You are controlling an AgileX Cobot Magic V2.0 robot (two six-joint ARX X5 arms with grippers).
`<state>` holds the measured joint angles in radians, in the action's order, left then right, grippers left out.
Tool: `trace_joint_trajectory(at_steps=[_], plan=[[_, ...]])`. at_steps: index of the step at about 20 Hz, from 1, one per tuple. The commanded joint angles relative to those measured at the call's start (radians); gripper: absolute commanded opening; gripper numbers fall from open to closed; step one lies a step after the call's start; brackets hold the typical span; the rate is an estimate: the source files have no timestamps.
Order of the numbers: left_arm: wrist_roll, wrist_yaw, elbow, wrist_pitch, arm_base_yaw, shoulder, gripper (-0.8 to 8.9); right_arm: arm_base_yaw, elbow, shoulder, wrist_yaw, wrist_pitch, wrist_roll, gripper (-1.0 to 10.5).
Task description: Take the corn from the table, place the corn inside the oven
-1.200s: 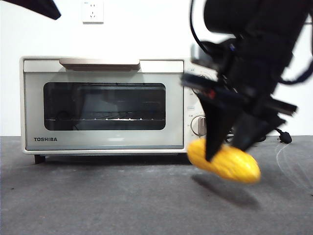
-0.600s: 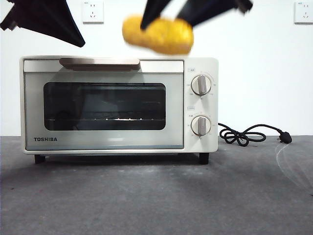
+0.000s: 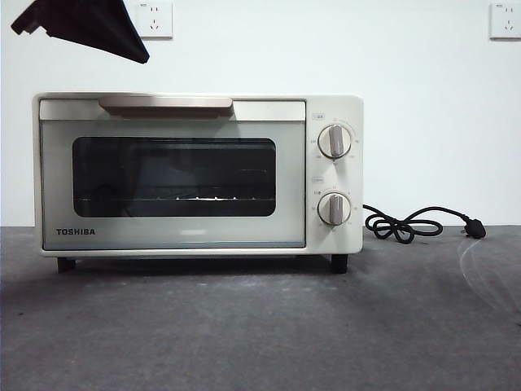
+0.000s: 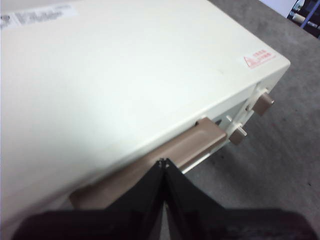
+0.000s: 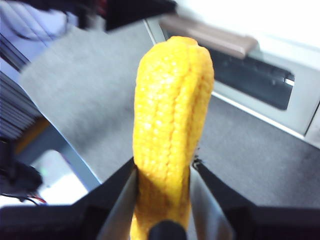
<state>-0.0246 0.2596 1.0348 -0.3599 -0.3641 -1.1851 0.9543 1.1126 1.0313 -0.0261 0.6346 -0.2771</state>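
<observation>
The corn [image 5: 170, 135] is clamped between the right gripper [image 5: 162, 175] jaws, up above the table [image 3: 260, 326] before the oven [image 3: 195, 175], whose door is closed. The left gripper [image 4: 162, 162], jaws pressed together, hovers over the oven's handle [image 4: 165, 155]. A black cord [image 3: 415, 224] lies beside the oven; wall sockets [image 3: 155, 18] sit behind.

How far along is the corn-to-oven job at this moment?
Done: the corn is off the table, clamped in the right gripper. In hand: the left gripper, jaws shut, sits at the oven handle. Left: opening the closed door, placing the corn inside.
</observation>
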Motion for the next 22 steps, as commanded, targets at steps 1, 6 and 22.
trace_joint_trajectory(at_steps=[1,6,22], plan=[[0.033,-0.002,0.0,0.016,-0.002,-0.028,-0.06,0.002,0.004,-0.028,0.001,-0.005,-0.013,-0.1],[0.034,-0.002,0.0,0.015,-0.002,-0.078,-0.06,0.001,0.004,-0.066,0.001,0.003,-0.018,-0.1],[0.034,0.001,0.0,-0.226,-0.002,-0.134,-0.05,0.001,0.004,-0.087,0.001,0.024,-0.015,-0.1]])
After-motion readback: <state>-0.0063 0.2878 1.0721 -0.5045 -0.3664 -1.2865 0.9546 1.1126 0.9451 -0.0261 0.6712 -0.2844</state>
